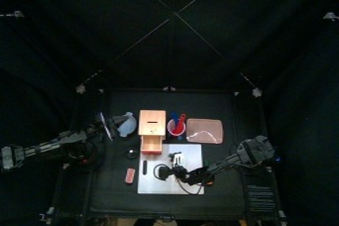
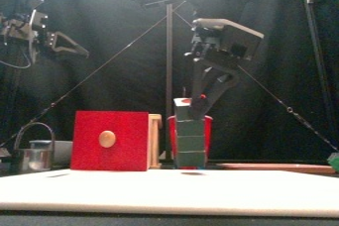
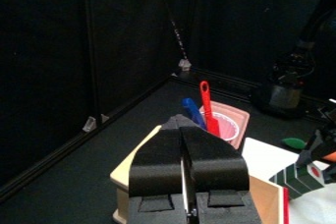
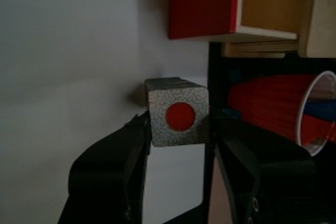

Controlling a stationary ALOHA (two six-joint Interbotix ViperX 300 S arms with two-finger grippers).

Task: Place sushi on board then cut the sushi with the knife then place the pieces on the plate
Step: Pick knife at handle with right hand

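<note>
Black curtains ring the booth, and the black counter [image 1: 113,185] carries a white cutting board [image 1: 185,154] at its near middle. The right gripper [image 4: 183,122] has its jaws closed on the top block of the sushi roll [image 2: 189,143], one jaw on each side. The roll stands upright, its lower end on the board or just over it; I cannot tell which. Held this way, the roll stays in one piece and can probably be set down square, ready for cutting.

The left gripper [image 3: 184,164] hangs raised over the left side, jaws pressed together on nothing. It faces the red cup [image 3: 221,128], which holds the blue knife [image 3: 194,110] and red knife [image 3: 206,95], likely its next pick. Far of the board stands the wooden box [image 2: 110,141]. The cup and the bare pink plate [image 1: 207,129] lie right of the box.
</note>
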